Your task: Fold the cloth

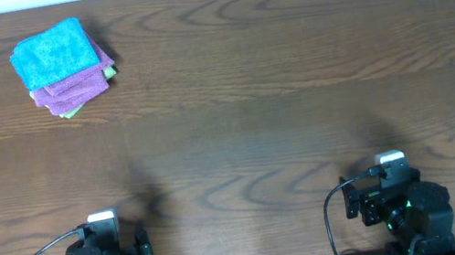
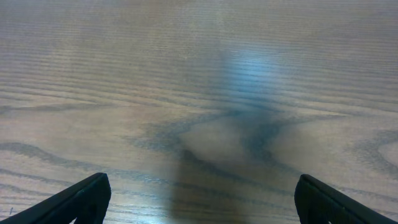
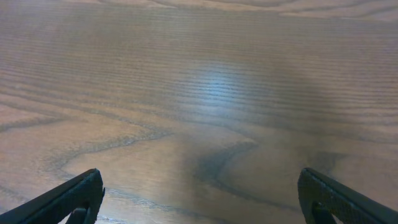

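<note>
Left gripper [image 2: 202, 186] and right gripper [image 3: 200, 180] gape (wrist views); only overhead shows the cloth [image 1: 56, 52], apparently folded.

Brown wood-grain tabletop [image 3: 186, 56]: filled the whole view; a pale glare patch [image 3: 217, 87] lay near centre. Right gripper [image 3: 200, 193]: two black fingers [image 3: 68, 200] sat at the lower corners, spread wide apart, only wood grain between them.

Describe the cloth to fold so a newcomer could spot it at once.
Look to the far left corner of the wooden table, where a small stack of cloths sits. The cloth is the top one of that stack. It is bright sky-blue, while the purple cloth and the green cloth only peek out from beneath it.
</note>
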